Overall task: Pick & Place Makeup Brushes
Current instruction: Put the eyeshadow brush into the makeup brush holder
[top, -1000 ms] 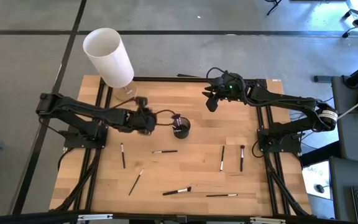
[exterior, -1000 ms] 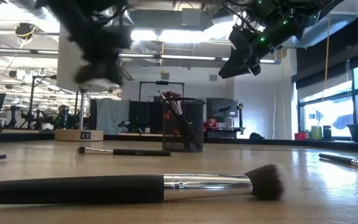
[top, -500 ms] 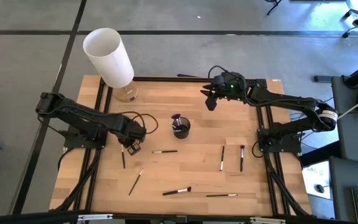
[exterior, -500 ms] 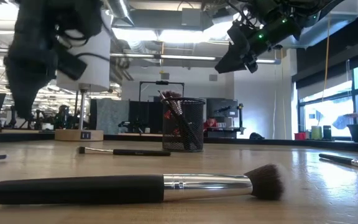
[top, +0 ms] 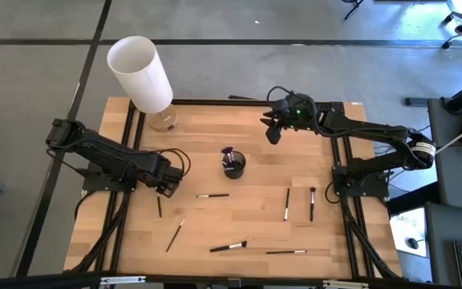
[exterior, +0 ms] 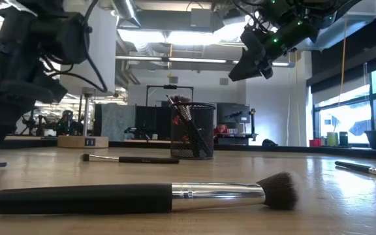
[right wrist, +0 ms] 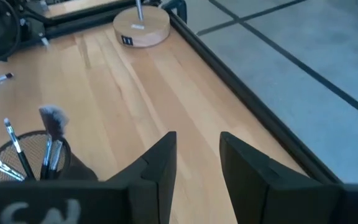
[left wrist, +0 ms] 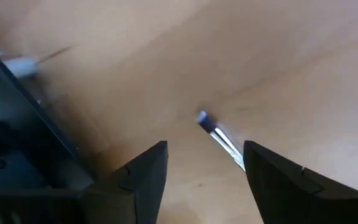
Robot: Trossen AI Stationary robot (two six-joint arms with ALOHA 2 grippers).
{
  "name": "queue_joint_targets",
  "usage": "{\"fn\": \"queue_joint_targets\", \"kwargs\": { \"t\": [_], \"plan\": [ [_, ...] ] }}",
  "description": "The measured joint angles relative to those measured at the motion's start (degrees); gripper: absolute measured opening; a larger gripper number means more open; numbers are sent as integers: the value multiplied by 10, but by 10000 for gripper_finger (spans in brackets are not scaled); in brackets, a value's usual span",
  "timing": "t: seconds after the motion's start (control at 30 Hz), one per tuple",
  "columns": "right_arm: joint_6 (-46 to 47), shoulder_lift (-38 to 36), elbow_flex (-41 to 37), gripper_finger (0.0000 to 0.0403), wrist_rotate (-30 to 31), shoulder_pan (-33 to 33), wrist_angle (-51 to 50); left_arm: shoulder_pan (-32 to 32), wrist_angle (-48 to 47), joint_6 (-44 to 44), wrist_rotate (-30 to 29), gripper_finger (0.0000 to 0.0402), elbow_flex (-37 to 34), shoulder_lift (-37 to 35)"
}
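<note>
We see left gripper low over brush near table's left edge — fingers apart, empty. Right gripper raised beyond cup — fingers apart.

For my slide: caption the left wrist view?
Open left claw poised over a thin silver-ferruled makeup brush lying on the pale wooden table.
</note>
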Motion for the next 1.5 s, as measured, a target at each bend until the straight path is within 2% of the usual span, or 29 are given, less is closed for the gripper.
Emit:
{"fn": "queue_joint_targets", "kwargs": {
  "t": [0.17,0.33,0.67,0.8,0.93,1.0,1.17,1.27,1.5],
  "plan": [
    [17,0,0,123,-1,0,-25,5,20,-29,-3,204,-27,0],
    [30,0,0,123,-1,0,-33,-3,51,-48,5,177,-51,-2],
    [42,0,0,123,-1,1,-30,4,70,34,16,92,-50,-1],
    [41,0,0,123,0,1,-27,21,60,134,-9,69,-31,-10],
    [40,0,0,123,-6,1,-19,28,76,290,-98,62,6,-14],
    [40,0,0,123,-13,1,-19,24,115,360,-130,61,26,-14],
    [40,0,0,123,-15,1,-21,-15,277,536,-108,61,27,-14],
    [41,0,0,123,-15,4,-26,-39,330,608,-107,61,21,-1],
    [41,0,0,123,-15,17,-30,-54,380,662,-117,61,21,54]
  ]
}}
